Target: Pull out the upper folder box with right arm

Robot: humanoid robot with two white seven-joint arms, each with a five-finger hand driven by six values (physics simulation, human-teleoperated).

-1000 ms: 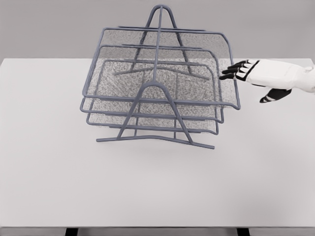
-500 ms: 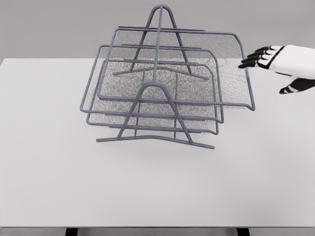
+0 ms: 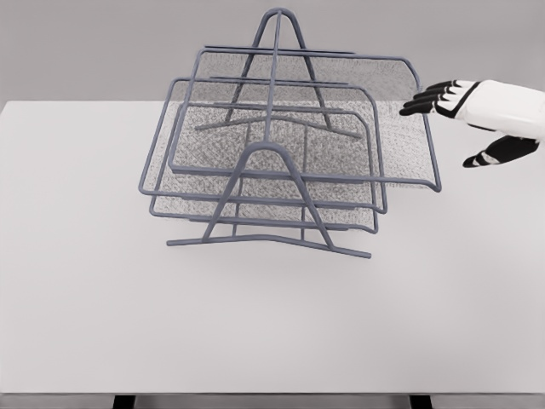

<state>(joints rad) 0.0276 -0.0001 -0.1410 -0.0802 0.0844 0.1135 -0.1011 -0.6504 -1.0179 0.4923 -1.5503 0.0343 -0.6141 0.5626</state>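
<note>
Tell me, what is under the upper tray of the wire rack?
Under the upper tray lie two more mesh trays, stacked in the rack frame. All look empty through the mesh. The white table is below.

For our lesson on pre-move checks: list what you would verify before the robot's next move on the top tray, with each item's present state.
1. Top tray sticks out to the right past the two trays below: ok.
2. Right hand beside the tray's right rim, fingers spread, holding nothing: ok.
3. Fingertips touching the rim: cannot tell.
4. Rack upright on the table: ok.
5. Lower trays seated in the rack: ok.
6. Left arm in view: not ok, it is out of view.
</note>
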